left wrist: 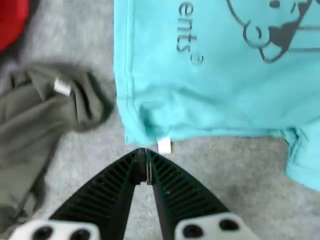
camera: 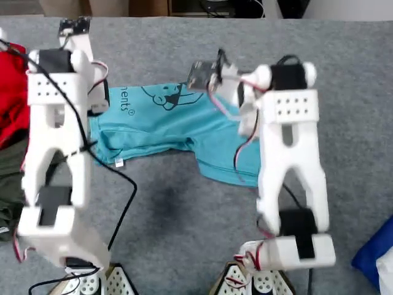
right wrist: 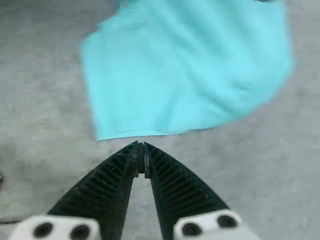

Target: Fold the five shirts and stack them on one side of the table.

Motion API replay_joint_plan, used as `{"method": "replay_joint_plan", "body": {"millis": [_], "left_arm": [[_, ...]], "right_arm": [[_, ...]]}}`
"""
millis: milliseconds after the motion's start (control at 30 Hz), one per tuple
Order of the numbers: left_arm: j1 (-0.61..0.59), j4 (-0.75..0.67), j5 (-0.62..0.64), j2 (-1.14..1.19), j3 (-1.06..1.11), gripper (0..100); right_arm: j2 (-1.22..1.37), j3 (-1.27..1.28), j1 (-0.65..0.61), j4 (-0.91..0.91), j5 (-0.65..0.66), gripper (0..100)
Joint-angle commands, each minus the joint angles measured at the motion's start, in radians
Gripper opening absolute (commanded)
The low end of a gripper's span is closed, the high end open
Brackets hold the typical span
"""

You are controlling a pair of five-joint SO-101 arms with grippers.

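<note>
A teal shirt (camera: 178, 126) with a dark printed drawing lies spread across the middle of the grey table (camera: 184, 209), partly folded. In the left wrist view my left gripper (left wrist: 143, 167) is shut and empty, hanging just short of the teal shirt's (left wrist: 200, 90) edge by a small white tag (left wrist: 164, 146). My right gripper (right wrist: 140, 159) is also shut and empty, its tips just off the edge of a plain flap of the teal shirt (right wrist: 185, 70). The left arm (camera: 55, 135) stands over the shirt's left end, the right arm (camera: 288, 141) over its right end.
A red shirt (camera: 11, 92) and a crumpled olive shirt (camera: 9, 184) lie at the table's left edge; the olive shirt (left wrist: 35, 125) sits close beside the left gripper. A blue shirt (camera: 376, 249) pokes in at the near right corner. Cables (camera: 126, 203) trail over the near table.
</note>
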Motion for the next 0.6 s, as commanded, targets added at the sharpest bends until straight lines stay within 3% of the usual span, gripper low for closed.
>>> {"method": "replay_joint_plan", "body": {"millis": [0, 100, 200, 267, 400, 567], "left_arm": [[0.018, -0.14, 0.012, -0.182, 0.307, 2], [0.014, -0.344, -0.02, -0.308, 0.605, 2], [-0.009, -0.56, -0.126, -0.417, 0.875, 2], [-0.021, -0.701, -0.126, -0.466, 1.007, 2], [-0.071, -0.91, -0.12, -0.506, 1.145, 2], [-0.094, -1.111, -0.018, -0.421, 1.22, 2]], "right_arm": [[-0.159, 0.211, -0.061, -0.035, 0.015, 0.5], [-0.249, 0.377, -0.12, -0.075, 0.015, 1.3], [-0.334, 0.538, -0.183, -0.178, 0.009, 9.5], [-0.364, 0.628, -0.211, -0.259, -0.003, 15.7], [-0.352, 0.757, -0.216, -0.4, -0.02, 18.2], [-0.237, 0.792, -0.216, -0.474, -0.048, 18.4]]}}
